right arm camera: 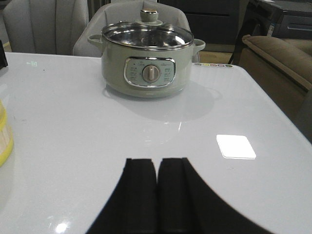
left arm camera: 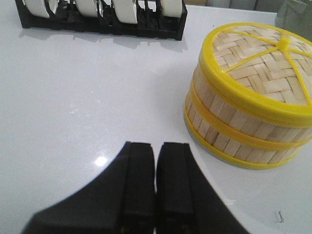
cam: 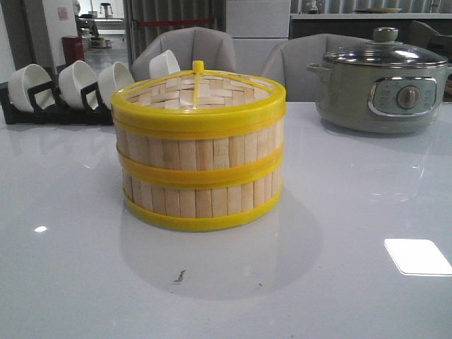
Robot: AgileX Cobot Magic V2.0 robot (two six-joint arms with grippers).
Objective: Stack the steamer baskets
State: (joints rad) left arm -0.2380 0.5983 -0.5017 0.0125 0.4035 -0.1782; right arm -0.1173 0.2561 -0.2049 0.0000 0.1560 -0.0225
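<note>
White table [cam: 70, 282] bears lidded stacked steamer baskets [cam: 199, 159]; bowls [cam: 78, 81] fill rack [left arm camera: 161, 29]; both claws pinched closed, empty.

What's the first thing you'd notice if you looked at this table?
The bright yellow-banded steamer baskets jump out: two tiers stacked in the middle of the white table with the woven lid on top. Behind them to the right sits a grey-green electric pot with a glass lid, and behind to the left white bowls stand in a black rack. Both grippers, left gripper and right gripper, are shut and hold nothing.
</note>
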